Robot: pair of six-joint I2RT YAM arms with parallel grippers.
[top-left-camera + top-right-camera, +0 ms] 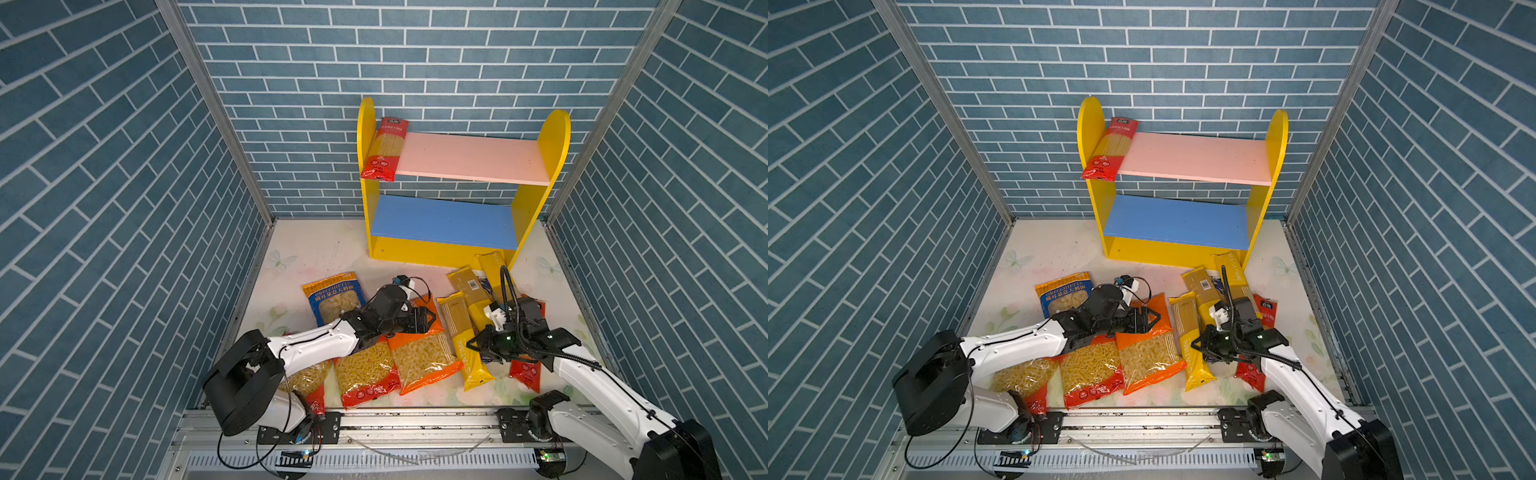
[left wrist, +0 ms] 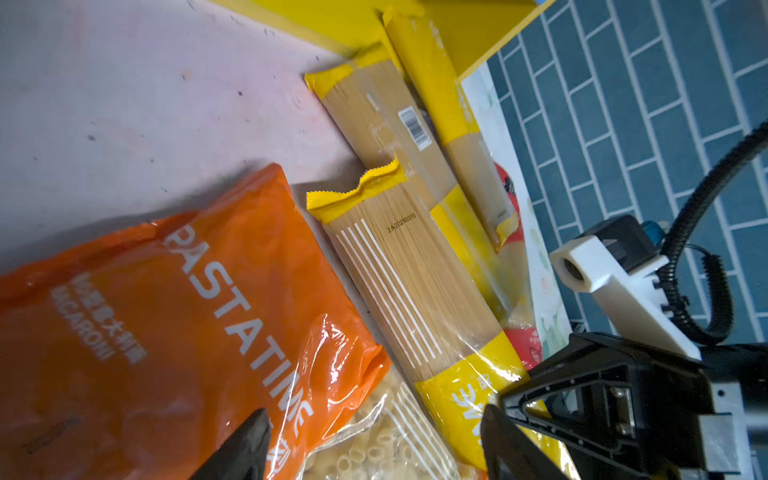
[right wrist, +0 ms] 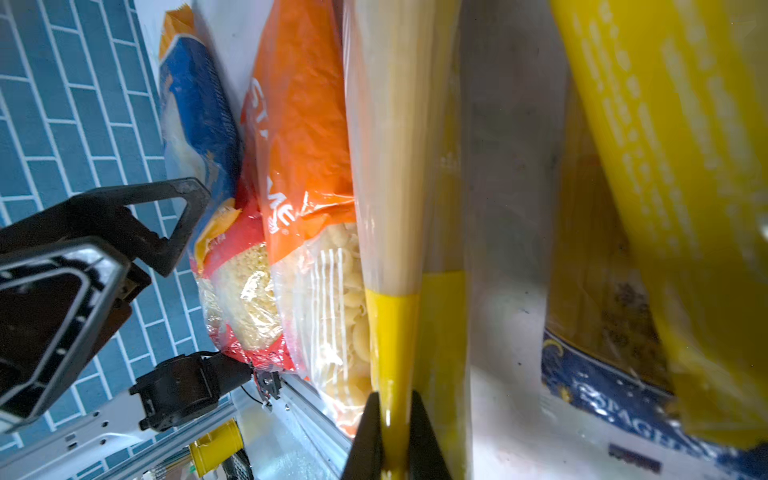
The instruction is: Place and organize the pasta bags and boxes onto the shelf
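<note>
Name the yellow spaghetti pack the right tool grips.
The yellow pack beside the orange macaroni bag; the right tool is shut on its side edge. The other two lie nearer the shelf.

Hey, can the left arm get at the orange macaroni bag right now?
Probably yes. The left hand is open just over the orange macaroni bag, and nothing lies on that end, though a yellow spaghetti pack sits close alongside.

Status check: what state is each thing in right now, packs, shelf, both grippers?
Shelf, upright; blue board bare.
Red spaghetti pack, on pink board, left end, overhanging the front.
Yellow pack, low on table, pinched in the right jaws.
Orange bag, flat on table.
Left gripper, open above orange bag.
Right gripper, shut on yellow pack.
</note>
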